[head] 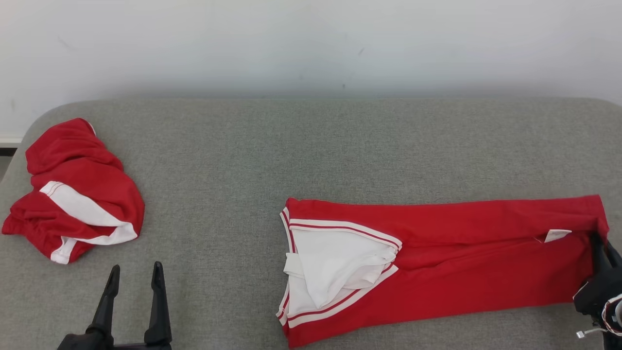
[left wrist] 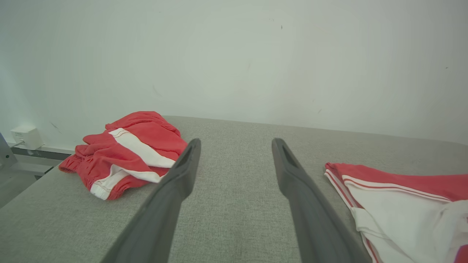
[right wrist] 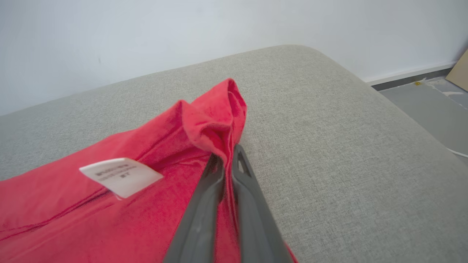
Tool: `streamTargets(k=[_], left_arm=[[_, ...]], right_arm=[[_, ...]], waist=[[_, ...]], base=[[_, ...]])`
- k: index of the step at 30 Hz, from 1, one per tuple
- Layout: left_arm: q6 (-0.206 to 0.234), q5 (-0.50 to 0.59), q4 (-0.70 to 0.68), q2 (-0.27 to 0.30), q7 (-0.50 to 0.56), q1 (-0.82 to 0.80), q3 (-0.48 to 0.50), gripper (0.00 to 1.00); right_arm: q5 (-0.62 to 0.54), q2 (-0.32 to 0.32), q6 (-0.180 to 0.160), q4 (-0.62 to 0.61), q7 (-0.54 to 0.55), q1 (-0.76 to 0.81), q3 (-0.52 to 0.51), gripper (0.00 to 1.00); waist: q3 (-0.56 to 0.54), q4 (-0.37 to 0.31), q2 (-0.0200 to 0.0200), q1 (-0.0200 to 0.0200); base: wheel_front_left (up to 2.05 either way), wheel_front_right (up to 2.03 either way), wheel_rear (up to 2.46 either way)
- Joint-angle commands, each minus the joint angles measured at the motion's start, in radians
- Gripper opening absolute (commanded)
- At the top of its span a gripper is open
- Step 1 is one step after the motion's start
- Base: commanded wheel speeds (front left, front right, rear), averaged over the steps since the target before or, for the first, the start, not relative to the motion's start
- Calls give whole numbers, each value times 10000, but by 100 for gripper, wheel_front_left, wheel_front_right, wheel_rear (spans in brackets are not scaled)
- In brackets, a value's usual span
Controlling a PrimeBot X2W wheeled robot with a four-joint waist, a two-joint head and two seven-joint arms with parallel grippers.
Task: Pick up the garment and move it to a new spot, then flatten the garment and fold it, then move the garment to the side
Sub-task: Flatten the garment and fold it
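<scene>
Garment (head: 461,262) lies flat; my right gripper (right wrist: 226,156) pinches its end, left gripper (head: 136,267) spread, idle; I reckon folding remains.

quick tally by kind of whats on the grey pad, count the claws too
garments, red with white trim: 2 (crumpled garment, laid-out garment)
claws: 2 (left claw open over the pad, right claw shut on the laid-out garment's end)
care label, white: 1
total: 5
</scene>
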Motion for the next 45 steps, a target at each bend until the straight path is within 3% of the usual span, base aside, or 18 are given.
streamTargets(k=[1,4,10,18,22,27,32,43,44,45], left_arm=[[-10,42,-50,-22,-31,152,11,100],[1,18,-84,-32,-31,246,72,100],[-1,-9,-131,-44,-31,285,177,100],[-2,30,-75,-55,-31,128,48,100],[-2,38,-33,-59,-31,88,24,100],[-1,65,25,-60,-31,-29,-143,100],[-1,32,96,-66,-31,-181,-327,100],[-1,-60,327,-71,-31,-439,-626,100],[-1,-62,338,-72,-31,-453,-612,100],[-1,-65,343,-71,-31,-459,-599,100]], right_arm=[[-131,-60,-19,-185,-88,-86,103,0],[-343,-95,-19,-684,-174,-25,385,0],[-529,494,-19,-2192,-66,270,937,0],[-890,1813,-19,-4124,575,759,1892,0],[-1061,2420,-19,-4496,779,796,2209,0],[-1285,3382,-19,-4446,970,511,2640,0],[-1382,3948,-19,-3855,988,127,2907,0],[-273,4202,-19,-2406,402,-626,4134,0],[-242,4204,-19,-2329,249,-706,4243,26],[-141,4206,-19,-2214,160,-744,4350,100]], waist=[[-45,-72,0,0],[-95,-177,0,0],[-167,-303,0,0],[-135,-66,0,0],[-116,77,0,0],[-72,386,0,0],[27,736,0,0],[231,1309,0,0],[231,1311,0,0],[224,1301,0,0]], base=[[0,0,0],[0,0,0],[0,0,0],[0,0,0],[0,0,0],[0,0,0],[0,0,0],[0,0,0],[0,0,0],[0,0,0]])
